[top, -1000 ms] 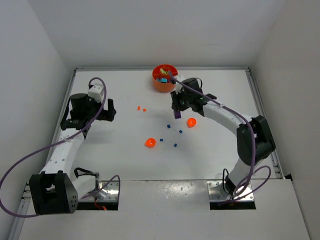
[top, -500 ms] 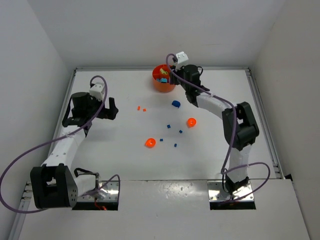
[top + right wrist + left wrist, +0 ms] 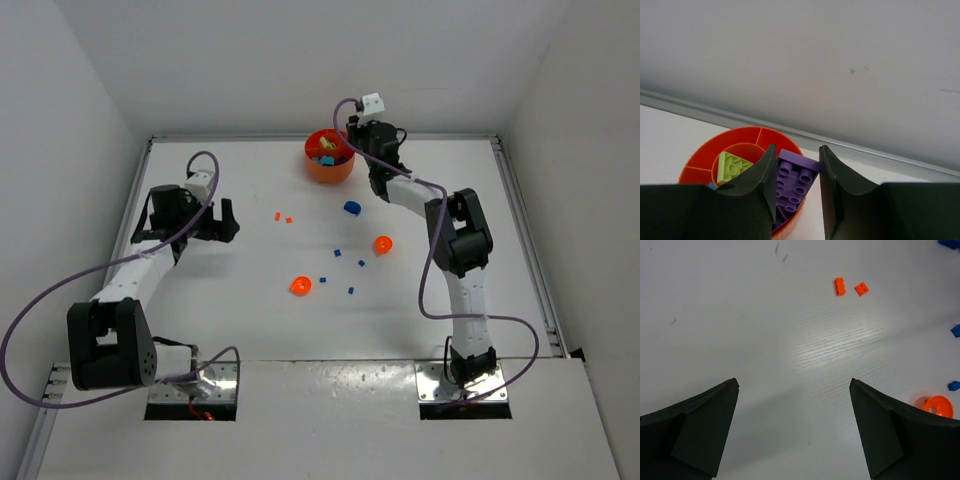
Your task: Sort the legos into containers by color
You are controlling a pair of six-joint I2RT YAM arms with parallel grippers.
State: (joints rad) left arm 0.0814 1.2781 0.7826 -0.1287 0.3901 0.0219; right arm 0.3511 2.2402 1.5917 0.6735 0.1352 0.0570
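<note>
White walls (image 3: 300, 60) close in the white bench (image 3: 250, 320). At the left, the left gripper (image 3: 222, 218) hangs spread wide above bare surface. Orange and blue legos (image 3: 338, 252) lie scattered mid-bench. At the far edge, the right gripper (image 3: 797, 148) pinches a purple brick (image 3: 796, 181) over the orange dish (image 3: 322, 175).

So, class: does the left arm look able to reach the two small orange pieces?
Probably yes: the left gripper is open, pointing toward the orange pieces, with nothing lying between.
</note>
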